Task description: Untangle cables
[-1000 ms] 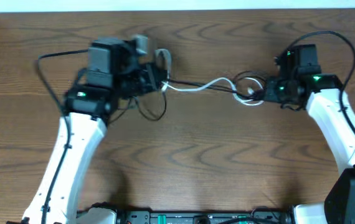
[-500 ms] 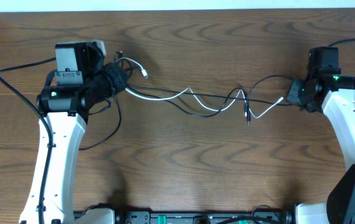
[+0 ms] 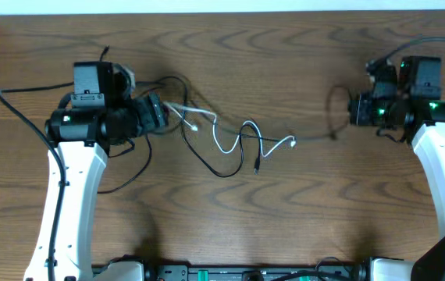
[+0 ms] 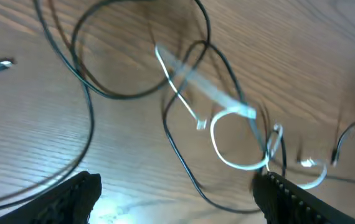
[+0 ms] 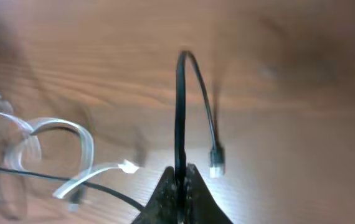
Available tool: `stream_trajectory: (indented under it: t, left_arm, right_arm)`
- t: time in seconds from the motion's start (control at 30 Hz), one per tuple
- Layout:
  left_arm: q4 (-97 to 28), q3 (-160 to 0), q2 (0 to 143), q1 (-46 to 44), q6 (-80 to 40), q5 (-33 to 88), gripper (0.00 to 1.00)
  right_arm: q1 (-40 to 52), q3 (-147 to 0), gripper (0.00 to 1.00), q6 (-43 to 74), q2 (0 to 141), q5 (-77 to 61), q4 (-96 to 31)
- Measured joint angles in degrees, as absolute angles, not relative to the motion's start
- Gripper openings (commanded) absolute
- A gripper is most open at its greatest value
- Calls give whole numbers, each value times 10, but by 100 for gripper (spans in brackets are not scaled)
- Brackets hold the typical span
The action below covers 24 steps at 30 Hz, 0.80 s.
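The right gripper (image 5: pixel 179 179) is clamped on a black cable (image 5: pixel 178 112), while the left gripper (image 4: pixel 176 182) hangs with fingers apart above the looped white cable (image 4: pixel 215 96).

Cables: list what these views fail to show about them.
Overhead: the black cable at the right gripper is a faint blur; its course is untraceable.
Left wrist: motion blur smears the white cable; which strand lies on top is unclear.
Overhead: the left gripper hides where the cables run under it.

White cable (image 3: pixel 246 125), held before, now slack beside left pincer (image 3: pixel 162 115); only black cable (image 5: pixel 179 112) in right pincer (image 5: pixel 179 186).
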<state>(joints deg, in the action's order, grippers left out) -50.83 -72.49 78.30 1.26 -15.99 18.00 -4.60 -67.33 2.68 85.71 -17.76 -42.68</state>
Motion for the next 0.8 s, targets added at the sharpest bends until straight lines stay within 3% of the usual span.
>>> stream_trajectory:
  t: [0.07, 0.13, 0.2, 0.23, 0.33, 0.57, 0.7, 0.8]
  left_arm:
    - [-519, -725, 783, -11, -132, 208, 82]
    - [-525, -724, 783, -40, -117, 219, 83]
    - [-524, -719, 782, -56, -111, 226, 82]
    - [-525, -714, 782, -57, -108, 226, 82]
    - [-526, -685, 782, -58, -104, 226, 82]
    - [-529, -659, 782, -58, -104, 227, 82]
    - [-529, -659, 782, -58, -104, 227, 82]
    - [-529, -659, 782, -58, -104, 227, 82]
  right_arm:
    - [-46, -674, 38, 64, 857, -87, -462]
    - [-49, -673, 46, 107, 857, -8, -471]
    - [-50, -673, 53, 102, 857, -26, -455]
    - [-46, -673, 61, 73, 857, -93, -444]
    - [-5, -673, 72, 2, 857, -278, -441]
    - [145, -673, 73, 33, 891, -281, -430]
    - [197, -673, 67, 152, 969, -228, -346]
    - [212, -672, 56, 214, 1008, -220, -292]
